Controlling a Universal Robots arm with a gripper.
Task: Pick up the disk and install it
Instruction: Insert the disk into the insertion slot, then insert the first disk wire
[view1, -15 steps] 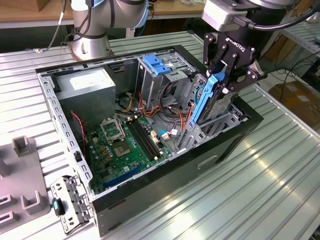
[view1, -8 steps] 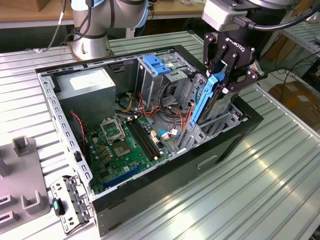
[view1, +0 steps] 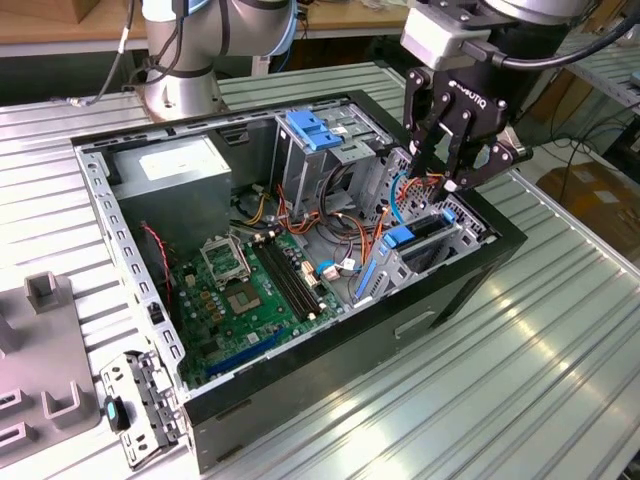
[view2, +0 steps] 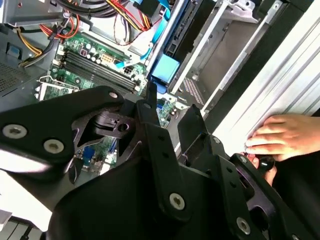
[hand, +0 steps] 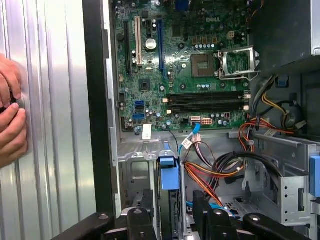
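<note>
Hand (view1: 440, 185) hangs over the drive cage (hand: 132, 162) at the corner of the open computer case (view1: 300, 395), toward the exterior view's right. Its fingers are part open, one on each side of the disk (hand: 169, 176), gripping nothing; the first wrist view shows a gap on both sides. The disk stands on edge down in the cage slot, blue rail end uppermost. It looks seated, so I judge the install done or all but done. Standing on edge suits the slot: the rails run down the cage guides, and straddling from above lets the fingers clear the cage walls.

Around it:
- A bundle of orange and red cables (hand: 212, 175) sits just beside the slot, the likeliest thing to snag a finger.
- Motherboard (view1: 240, 290) lies flat on the case floor.
- Power supply (view1: 180, 178) sits at the far corner.
- Blue latch (view1: 313, 130) tops the upper cage, well apart.
- A person's fingers (hand: 11, 125) rest on the ribbed worktop (view1: 520, 380), outside the case wall.
</note>
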